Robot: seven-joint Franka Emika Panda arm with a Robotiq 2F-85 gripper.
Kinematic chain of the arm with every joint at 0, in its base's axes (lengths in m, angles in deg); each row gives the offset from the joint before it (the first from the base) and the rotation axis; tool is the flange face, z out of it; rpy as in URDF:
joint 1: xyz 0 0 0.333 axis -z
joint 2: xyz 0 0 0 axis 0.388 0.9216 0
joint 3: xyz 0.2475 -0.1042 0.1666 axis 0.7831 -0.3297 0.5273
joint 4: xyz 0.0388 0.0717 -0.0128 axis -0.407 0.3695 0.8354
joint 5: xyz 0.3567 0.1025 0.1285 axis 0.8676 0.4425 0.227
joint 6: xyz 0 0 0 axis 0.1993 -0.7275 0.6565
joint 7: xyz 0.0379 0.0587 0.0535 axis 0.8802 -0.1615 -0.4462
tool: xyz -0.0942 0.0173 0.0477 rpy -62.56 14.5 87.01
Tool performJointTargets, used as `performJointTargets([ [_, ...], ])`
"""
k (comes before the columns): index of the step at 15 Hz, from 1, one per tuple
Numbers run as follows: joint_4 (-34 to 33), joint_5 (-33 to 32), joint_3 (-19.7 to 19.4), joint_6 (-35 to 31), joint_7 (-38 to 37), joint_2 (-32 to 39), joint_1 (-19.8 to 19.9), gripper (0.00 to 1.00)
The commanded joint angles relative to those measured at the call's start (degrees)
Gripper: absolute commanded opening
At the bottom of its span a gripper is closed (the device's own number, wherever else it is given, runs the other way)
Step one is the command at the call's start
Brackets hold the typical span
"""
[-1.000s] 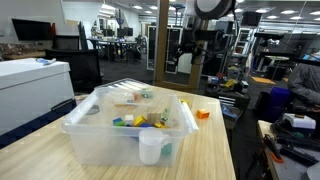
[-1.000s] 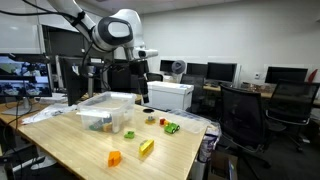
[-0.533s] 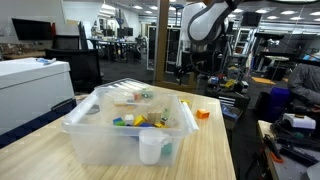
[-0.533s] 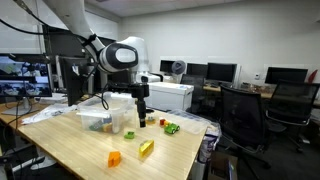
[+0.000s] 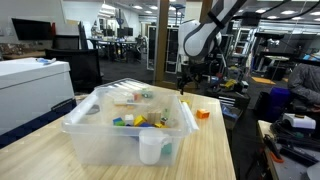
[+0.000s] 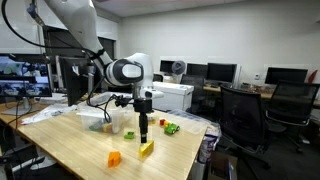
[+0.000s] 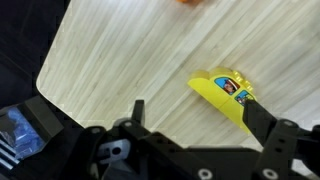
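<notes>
While the arm (image 6: pixel 125 72) hangs over the bench (image 6: pixel 70 150), the tool (image 6: pixel 143 136) points straight down, just above the yellow block (image 6: pixel 147 149). The tool is open: in the wrist view its jaws are spread wide, and it (image 7: pixel 192 103) grips nothing. In that view the yellow block (image 7: pixel 222 97) lies flat on the wood, more to the side of one finger (image 7: pixel 268 122), which covers its far end. The other finger (image 7: pixel 135 112) stands over bare wood. A small coloured sticker (image 7: pixel 232 86) shows on the block's upper face. The tool does not touch the block.

The orange block (image 6: pixel 114 158) lies near the yellow one, closer to the bench's front edge, and the two are apart. It shows as an orange sliver (image 7: pixel 188 2) at the top edge of the wrist view. Some green pieces (image 6: pixel 172 128) lie on the far side of the tool, towards the bench's edge.

A clear bin (image 6: pixel 105 114) stands beside the arm. In an exterior view the bin (image 5: pixel 90 135) holds mixed coloured pieces, a white cup (image 5: pixel 150 147) stands against its near wall, and the tool (image 5: pixel 182 90) is behind its far corner, with the orange block (image 5: pixel 203 113) just beside that corner. The yellow block is partly hidden there.
</notes>
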Motion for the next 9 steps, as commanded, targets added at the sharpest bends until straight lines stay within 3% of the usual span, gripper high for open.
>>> performJointTargets([
  [1, -1.74, 1.93, -0.51, -1.63, 2.63, 4.1, -0.46, 1.0],
  [5, -4.07, 1.64, -0.23, -2.9, 3.0, 8.02, -2.62, 1.0],
  [9, -6.13, 2.22, 0.19, -3.12, 3.49, 6.87, -3.59, 1.0],
])
